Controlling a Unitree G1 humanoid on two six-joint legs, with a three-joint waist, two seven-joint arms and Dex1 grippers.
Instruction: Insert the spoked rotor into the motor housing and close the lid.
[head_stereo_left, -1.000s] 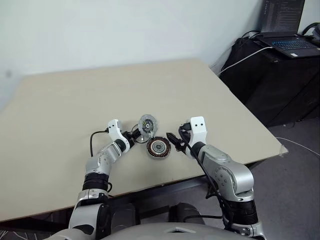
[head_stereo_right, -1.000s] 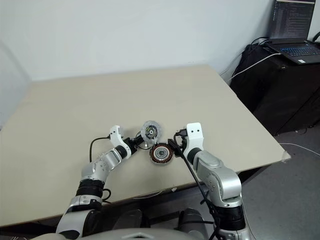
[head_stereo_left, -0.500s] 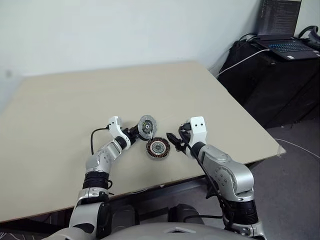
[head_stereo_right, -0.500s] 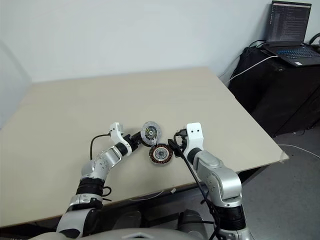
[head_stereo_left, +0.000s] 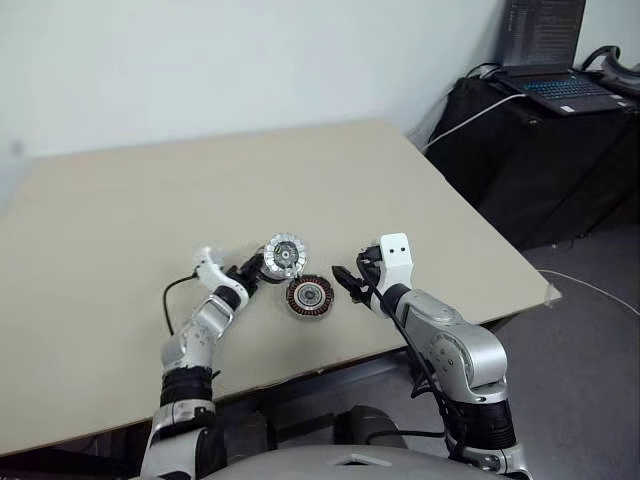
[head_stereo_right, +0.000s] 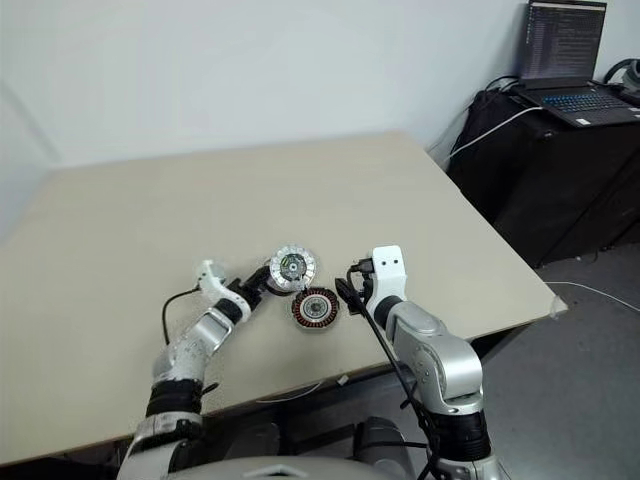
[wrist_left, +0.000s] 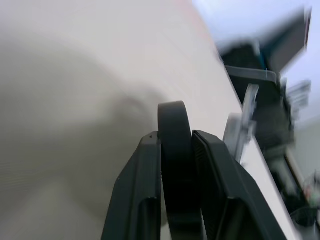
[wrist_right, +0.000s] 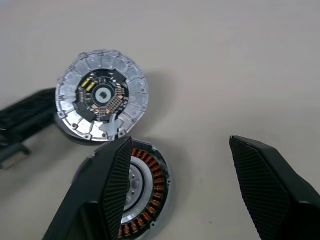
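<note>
The lid (head_stereo_left: 283, 256), a silver disc ringed with pale segments, is held just off the table and tilted, its segmented face up. My left gripper (head_stereo_left: 256, 268) is shut on its near-left rim; in the left wrist view the two fingers (wrist_left: 145, 170) clamp the dark rim (wrist_left: 174, 115) edge-on. The motor housing (head_stereo_left: 310, 296), with copper windings around a grey centre, lies flat just right of the lid. Beside the housing's right edge my right gripper (head_stereo_left: 346, 280) stands open, and its near finger (wrist_right: 107, 195) covers part of the housing (wrist_right: 145, 200). The spoked rotor is hidden.
The beige table (head_stereo_left: 150, 200) stretches away behind the parts, with its front edge close below my arms. A black cable (head_stereo_left: 168, 300) loops at my left wrist. A laptop (head_stereo_left: 545, 85) sits on a black case beyond the table's right side.
My left gripper has shut on the lid's rim and carried it a little to the left, tilting it. The right arm and the housing have stayed put. The camera has shifted slightly.
</note>
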